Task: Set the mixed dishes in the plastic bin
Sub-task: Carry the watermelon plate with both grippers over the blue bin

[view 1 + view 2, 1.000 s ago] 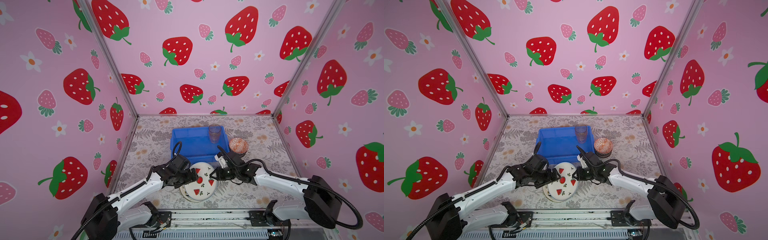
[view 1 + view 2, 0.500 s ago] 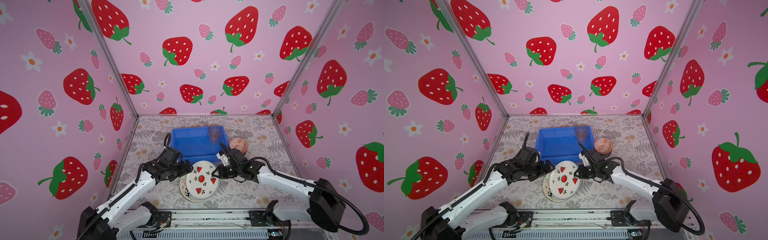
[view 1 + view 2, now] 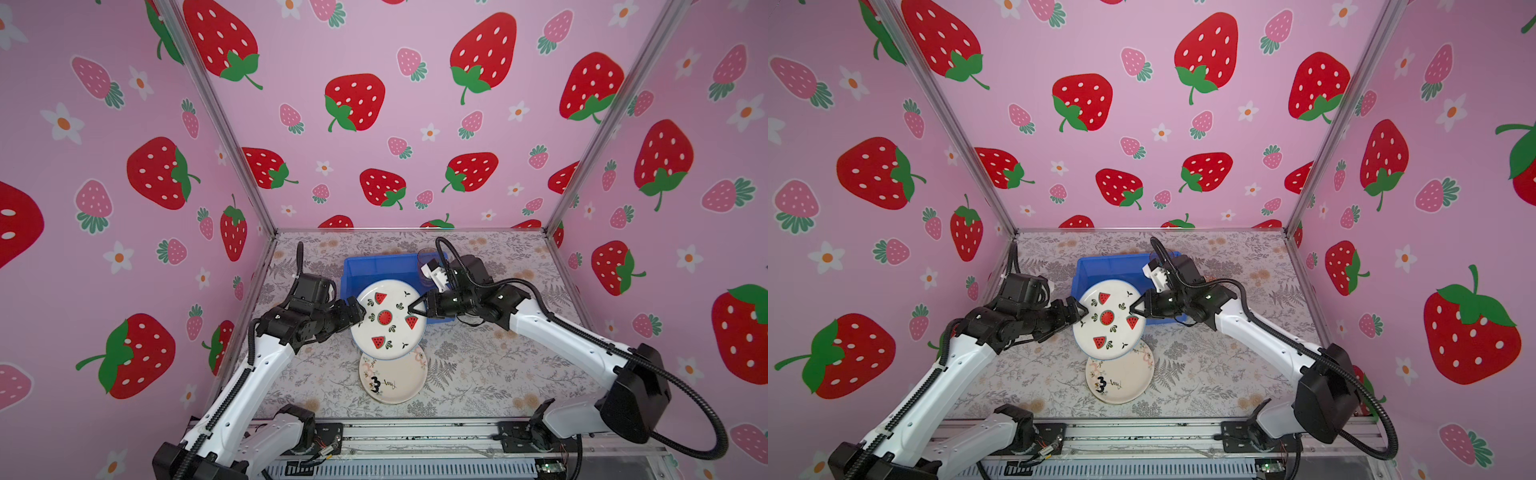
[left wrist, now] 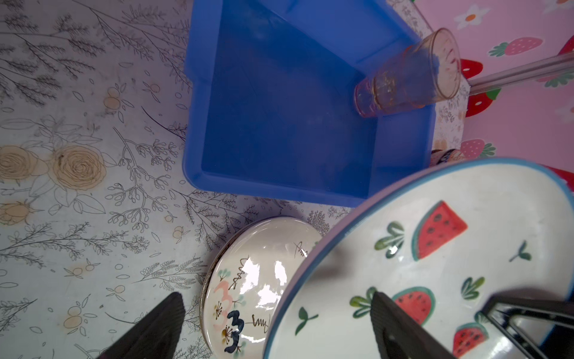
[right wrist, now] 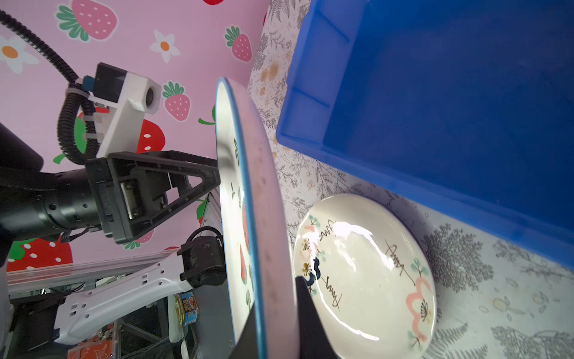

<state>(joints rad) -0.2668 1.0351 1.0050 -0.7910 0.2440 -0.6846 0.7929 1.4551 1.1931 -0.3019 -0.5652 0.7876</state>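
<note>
In both top views the watermelon plate [image 3: 388, 322] hangs tilted over the near edge of the bin [image 3: 374, 270], between the two arms. The right pincer [image 3: 415, 308] is clamped tight on its right rim. The left pincer [image 3: 358, 313] gapes wide at the left rim and grips nothing. A cream plate [image 3: 395, 380] lies flat on the table [image 3: 478, 374] just nearer, its far edge hidden under the lifted one. A glass [image 3: 424, 266] stands at the bin's far right corner, half hidden by the right arm

In the left wrist view the left pincer's fingers [image 4: 155, 323] stand far apart, one over the watermelon plate's [image 4: 450, 264] face and one outside its rim. The glass [image 4: 407, 74] is upright in a corner of the bin [image 4: 279, 108]

In the right wrist view the watermelon plate [image 5: 257, 217] is edge-on, pinched from both sides by the right pincer [image 5: 273, 310]. The cream plate [image 5: 363, 273] lies beside the bin [image 5: 435, 108]

The table has a pale floral cover, and pink strawberry walls close three sides
</note>
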